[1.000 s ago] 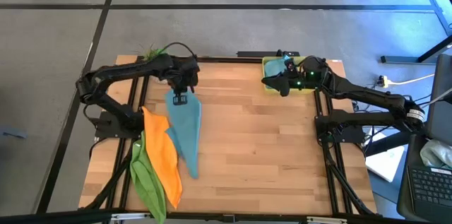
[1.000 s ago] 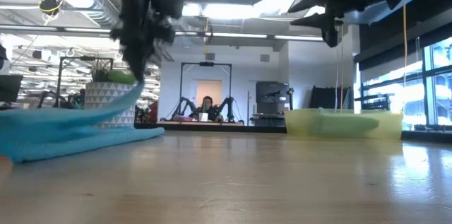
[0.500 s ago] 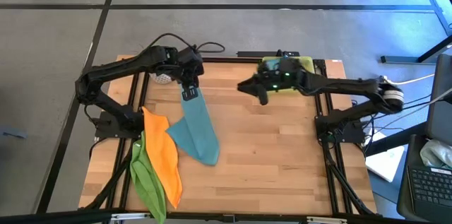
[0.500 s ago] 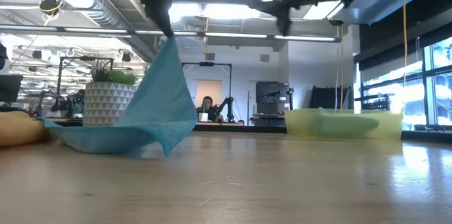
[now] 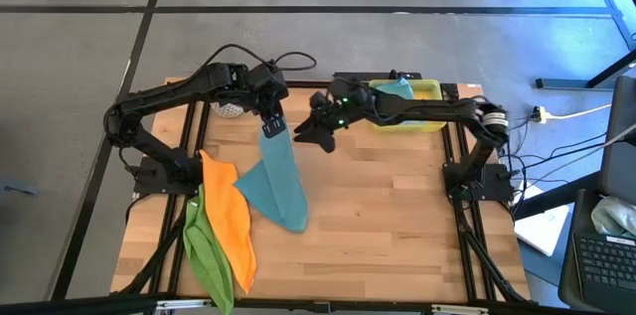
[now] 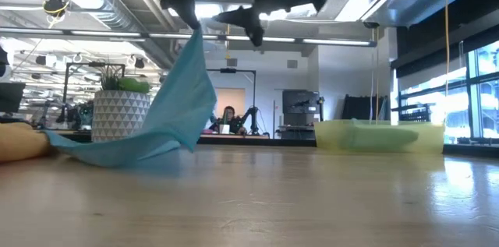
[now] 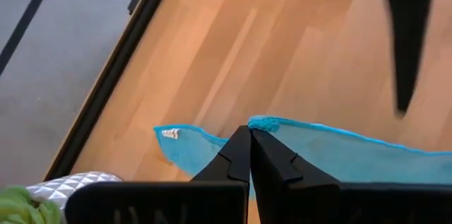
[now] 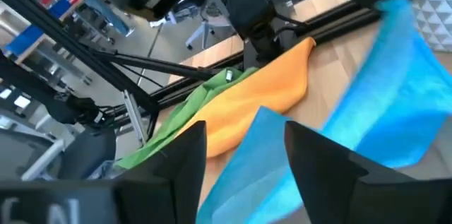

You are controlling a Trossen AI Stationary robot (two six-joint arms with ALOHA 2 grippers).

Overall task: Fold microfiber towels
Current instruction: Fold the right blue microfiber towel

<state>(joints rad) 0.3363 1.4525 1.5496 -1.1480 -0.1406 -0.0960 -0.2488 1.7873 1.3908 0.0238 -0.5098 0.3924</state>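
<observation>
Left gripper (image 5: 270, 126) jaws pinched fully together on one corner of a teal towel (image 5: 274, 178), holding that corner up above the table (image 5: 397, 216). In the left wrist view the two dark fingers (image 7: 248, 155) meet with the teal hem bunched at their tips. The rest of the cloth hangs down and trails onto the wood toward the near-left. In the low view it drapes as a tall sheet (image 6: 175, 107) with its lower end lying on the tabletop.

Right gripper (image 5: 316, 132) jaws apart, nothing between them. It hovers above the table just beside the lifted teal corner, arm stretched across from the right side. In the right wrist view both fingers (image 8: 316, 160) stand spread with teal cloth (image 8: 395, 111) beyond them.

Orange towel (image 5: 227, 218) lies crumpled on the left part of the table, touching the teal one's lower edge. Lime green towel (image 5: 207, 255) lies beside the orange, at the near-left edge. Both show in the right wrist view, orange (image 8: 268, 97) over green (image 8: 176, 128).

Yellow tray (image 5: 422, 119) sits at the far right of the table, with teal cloth (image 5: 397, 86) in it.

Labels: a small white tag (image 7: 169, 133) is sewn on the teal hem, print too small to read. No other readable writing.

Potted plant in a white patterned pot (image 6: 118, 107) stands at the far-left corner.
</observation>
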